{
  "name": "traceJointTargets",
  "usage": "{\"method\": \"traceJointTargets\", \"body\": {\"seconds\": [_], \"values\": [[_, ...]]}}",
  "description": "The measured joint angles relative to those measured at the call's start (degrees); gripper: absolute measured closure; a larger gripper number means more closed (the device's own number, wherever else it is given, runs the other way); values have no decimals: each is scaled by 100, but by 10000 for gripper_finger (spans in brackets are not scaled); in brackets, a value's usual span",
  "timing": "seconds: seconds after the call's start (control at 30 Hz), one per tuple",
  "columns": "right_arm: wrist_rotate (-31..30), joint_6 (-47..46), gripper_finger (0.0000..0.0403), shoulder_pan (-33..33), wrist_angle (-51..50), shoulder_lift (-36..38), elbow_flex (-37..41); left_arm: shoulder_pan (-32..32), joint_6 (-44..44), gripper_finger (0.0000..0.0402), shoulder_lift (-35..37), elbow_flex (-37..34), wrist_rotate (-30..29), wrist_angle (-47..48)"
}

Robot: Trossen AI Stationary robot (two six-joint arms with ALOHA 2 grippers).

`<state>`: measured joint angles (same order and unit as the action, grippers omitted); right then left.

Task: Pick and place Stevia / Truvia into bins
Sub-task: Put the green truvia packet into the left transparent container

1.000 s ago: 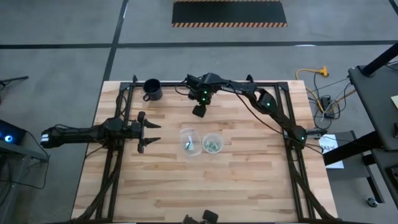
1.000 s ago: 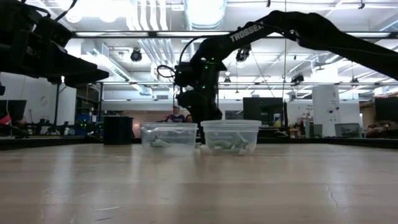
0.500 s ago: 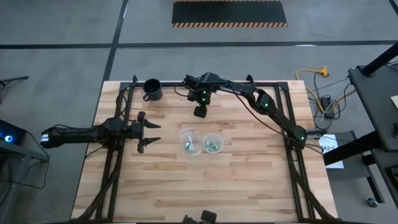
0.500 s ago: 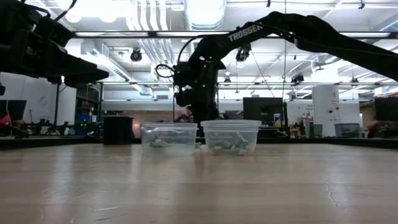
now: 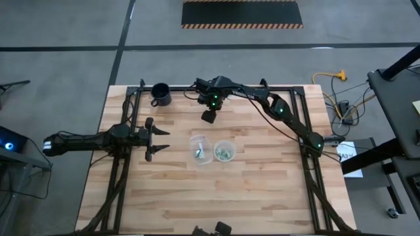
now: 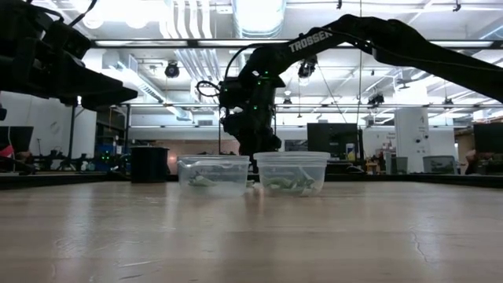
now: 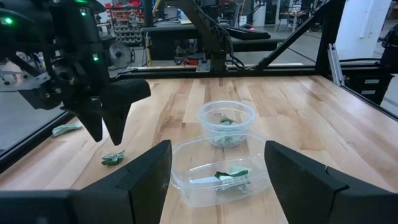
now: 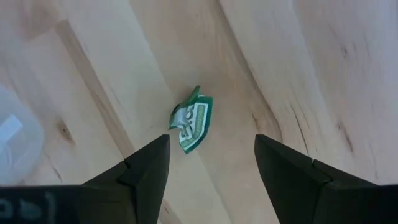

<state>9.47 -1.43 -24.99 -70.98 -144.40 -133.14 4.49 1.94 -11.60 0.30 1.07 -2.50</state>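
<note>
Pick step in hand: right gripper (image 8: 208, 163), fingers spread, hung over crumpled packet (image 8: 193, 127) beyond cups (image 5: 211, 149). Next, judged: descend, pinch packet. Left gripper (image 5: 157, 139) spread, waited beside cups.

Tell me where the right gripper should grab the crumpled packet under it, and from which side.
Come straight down. The packet lies on bare table, crumpled, one edge lifted, centred between the open right gripper fingers. Pinch across its narrow middle, where the fold stands proud; its flat end gives little to catch. The bin is off to one side, probably clear of the fingers.
</note>
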Motion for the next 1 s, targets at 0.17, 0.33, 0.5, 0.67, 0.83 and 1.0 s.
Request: {"method": "traceJointTargets", "body": {"seconds": [0.17, 0.33, 0.5, 0.67, 0.83, 1.0], "values": [[-6, 395, 179, 66, -27, 0, 0, 0, 2, 162, 0, 0, 1, -1], [-474, 689, 179, 29, -22, 8, 2, 0, 0, 162, 0, 0, 0, 0], [-91, 976, 179, -295, 437, 105, 2, -2, 0, 162, 0, 0, 0, 0], [157, 1027, 179, -591, 476, 151, 2, -2, 0, 162, 0, 0, 1, -2], [149, 1201, 179, -805, 474, 155, 108, -2, 0, 162, 0, 0, 1, 0], [478, 1335, 179, -923, 642, 157, 286, -2, 0, 162, 0, 0, 1, -1]]}}
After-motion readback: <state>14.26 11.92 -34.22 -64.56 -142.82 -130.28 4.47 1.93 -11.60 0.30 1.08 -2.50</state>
